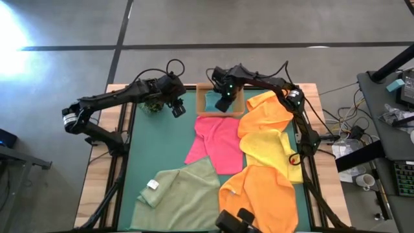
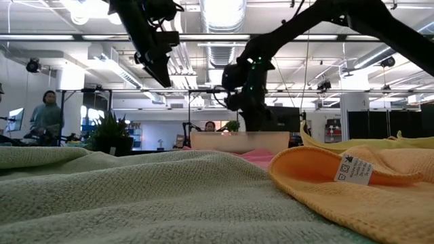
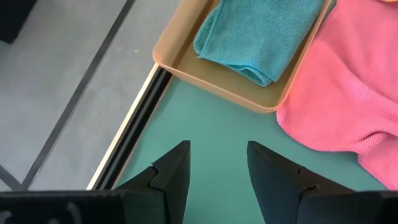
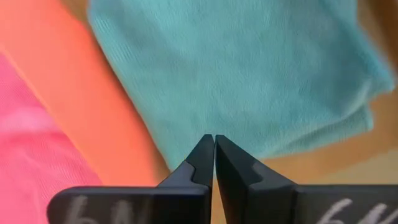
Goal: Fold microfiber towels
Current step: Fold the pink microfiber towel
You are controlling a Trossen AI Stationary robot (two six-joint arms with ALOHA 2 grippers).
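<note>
My right pincer [image 4: 214, 146] hangs over the cardboard tray [image 3: 217, 87] at the far edge of the table, its fingers pressed together on nothing, with the folded teal towel [image 4: 249, 68] lying in the tray right below its tips. My left pincer [image 3: 217, 165] hovers just beside the tray over the bare green mat [image 3: 217, 124], its fingers spread and empty; the teal towel is near, ahead of it, and the pink towel [image 1: 217, 142] lies against the tray's near rim and runs down the mat's middle. An orange towel [image 1: 265, 107], a yellow towel [image 1: 268, 149] and a second orange towel [image 1: 262, 194] are heaped along my right side, overlapping one another, and the sage towel [image 1: 178, 191] lies crumpled at the near left. The sage towel carries a small white tag [image 1: 152, 184], and the near orange one a white tag [image 2: 354, 169] with print too small to read. The mat's left half lies open between the sage towel and the far edge.
</note>
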